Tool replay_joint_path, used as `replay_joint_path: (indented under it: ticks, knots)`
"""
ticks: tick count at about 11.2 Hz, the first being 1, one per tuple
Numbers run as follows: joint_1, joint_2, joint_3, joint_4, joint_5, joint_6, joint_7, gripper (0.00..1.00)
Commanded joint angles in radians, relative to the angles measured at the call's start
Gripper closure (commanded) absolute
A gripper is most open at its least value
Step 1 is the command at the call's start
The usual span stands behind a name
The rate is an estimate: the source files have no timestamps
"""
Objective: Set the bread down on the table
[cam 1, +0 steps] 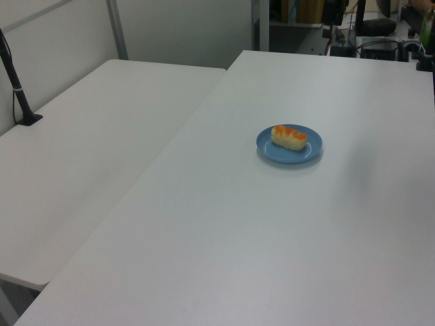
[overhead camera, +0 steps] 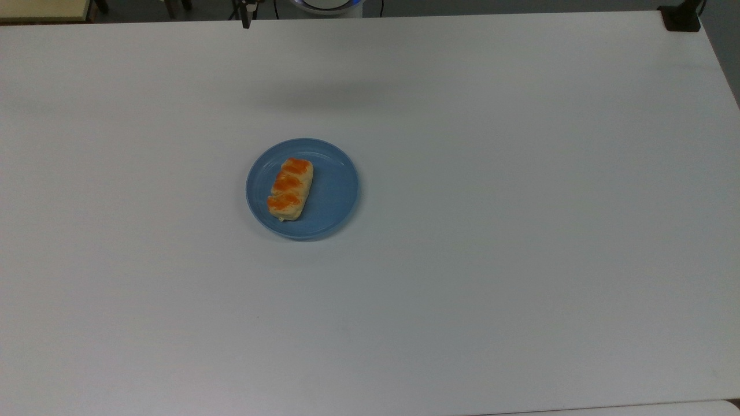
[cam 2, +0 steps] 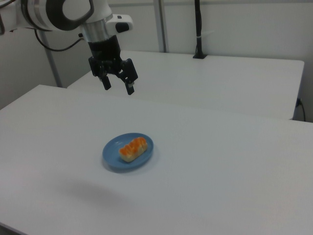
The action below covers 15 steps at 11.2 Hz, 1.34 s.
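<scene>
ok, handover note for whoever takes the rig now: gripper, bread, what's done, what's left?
Gripper: open, empty, raised above the table, up and toward the right view's left of the plate.
Bread: lying on the blue plate, on the half toward the top view's left, untouched.
Done: nothing yet; no grasp made.
Left: come down over the bread, grasp it, lift it off the plate and set it on the bare tabletop, then release.

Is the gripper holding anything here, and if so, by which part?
Nothing is held. The gripper hangs open and empty above the table, while the bread lies on the blue plate.
</scene>
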Motion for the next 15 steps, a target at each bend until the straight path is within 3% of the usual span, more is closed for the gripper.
replay_joint_path:
  ticks: [1, 15]
  knots:
    - [0.023, -0.014, -0.022, -0.017, 0.023, -0.006, -0.011, 0.00]
    - [0.009, -0.010, -0.025, -0.017, 0.024, -0.003, -0.021, 0.00]
